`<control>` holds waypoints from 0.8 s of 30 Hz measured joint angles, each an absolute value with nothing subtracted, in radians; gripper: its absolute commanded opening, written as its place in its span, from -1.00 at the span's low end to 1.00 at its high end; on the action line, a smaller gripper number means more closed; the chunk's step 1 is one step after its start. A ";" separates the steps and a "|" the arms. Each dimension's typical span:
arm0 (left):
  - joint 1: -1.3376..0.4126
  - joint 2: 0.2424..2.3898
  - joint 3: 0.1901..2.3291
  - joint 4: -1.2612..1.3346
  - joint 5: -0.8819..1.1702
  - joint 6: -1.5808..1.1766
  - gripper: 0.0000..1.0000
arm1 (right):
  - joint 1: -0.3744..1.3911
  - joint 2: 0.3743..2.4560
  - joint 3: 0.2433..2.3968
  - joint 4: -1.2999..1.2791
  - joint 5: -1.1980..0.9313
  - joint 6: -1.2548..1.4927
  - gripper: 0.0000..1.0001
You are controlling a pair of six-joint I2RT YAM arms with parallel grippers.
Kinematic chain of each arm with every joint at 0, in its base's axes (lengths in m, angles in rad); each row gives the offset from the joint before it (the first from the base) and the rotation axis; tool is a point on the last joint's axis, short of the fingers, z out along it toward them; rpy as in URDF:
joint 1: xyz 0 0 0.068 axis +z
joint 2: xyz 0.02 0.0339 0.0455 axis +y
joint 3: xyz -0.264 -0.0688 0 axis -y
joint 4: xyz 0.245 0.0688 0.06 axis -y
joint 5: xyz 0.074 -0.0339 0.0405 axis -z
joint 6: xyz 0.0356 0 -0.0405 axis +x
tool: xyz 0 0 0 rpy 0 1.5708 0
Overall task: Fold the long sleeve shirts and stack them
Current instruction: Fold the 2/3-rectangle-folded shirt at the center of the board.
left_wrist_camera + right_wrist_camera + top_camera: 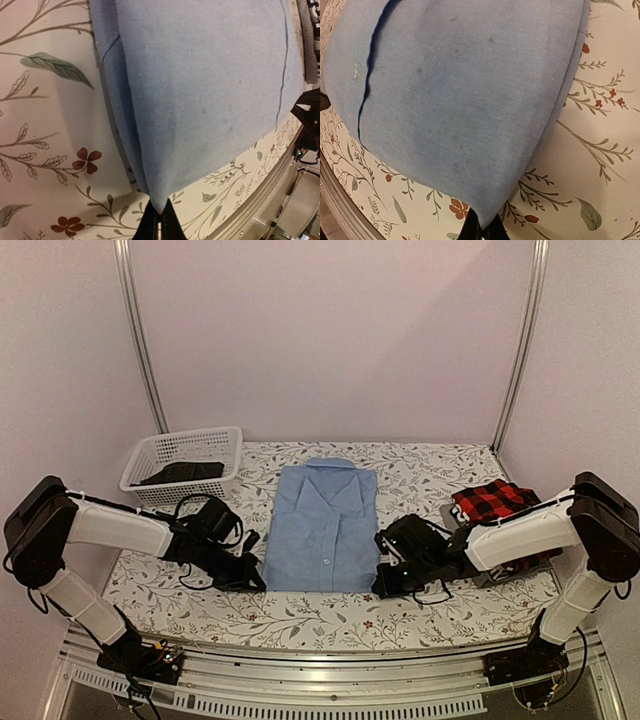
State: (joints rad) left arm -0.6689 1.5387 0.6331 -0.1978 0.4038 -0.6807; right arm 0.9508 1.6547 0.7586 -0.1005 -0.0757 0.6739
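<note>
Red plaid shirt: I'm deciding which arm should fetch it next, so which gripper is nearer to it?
Right. The right gripper pinches the near-right corner of the light blue shirt, left of the red plaid shirt; the left gripper pinches the near-left corner, farther away.

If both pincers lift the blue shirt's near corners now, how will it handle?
Probably floppy: the light blue shirt is thin cloth, so its middle should sag between the left pincer and right pincer. Its folded layers may slide apart; edges look loose.
</note>
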 measured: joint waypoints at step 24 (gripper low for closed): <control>-0.521 1.522 1.171 -0.455 0.390 -0.559 -1.00 | 0.779 1.616 1.261 -0.405 -0.024 0.625 -1.00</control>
